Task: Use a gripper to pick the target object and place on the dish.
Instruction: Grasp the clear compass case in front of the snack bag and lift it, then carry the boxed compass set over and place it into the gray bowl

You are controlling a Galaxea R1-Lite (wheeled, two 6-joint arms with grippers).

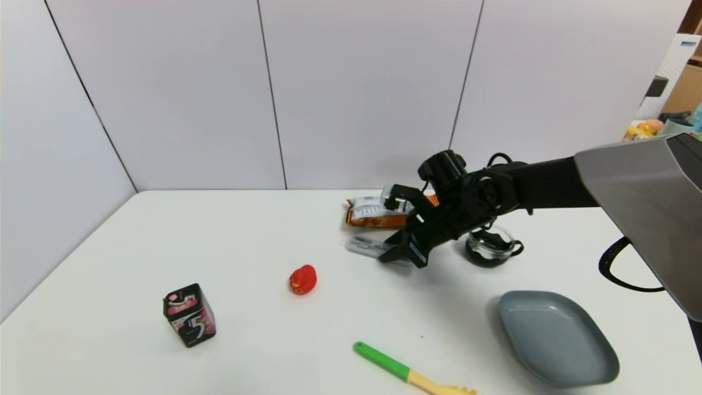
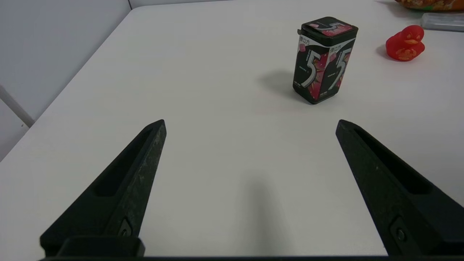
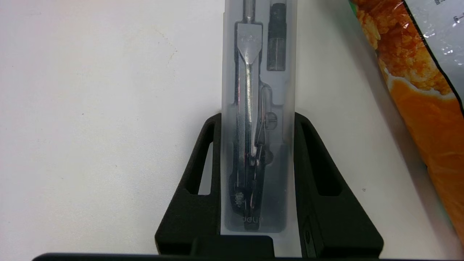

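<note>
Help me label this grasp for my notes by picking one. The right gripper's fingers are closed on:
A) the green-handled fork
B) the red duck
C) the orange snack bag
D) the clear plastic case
D, since the right gripper has its fingers against both long sides of the clear plastic case.

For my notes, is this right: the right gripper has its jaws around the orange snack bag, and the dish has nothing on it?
Not quite. The right wrist view shows the right gripper with its jaws closed on the clear plastic case, not the snack bag. The dish does have nothing on it.
</note>
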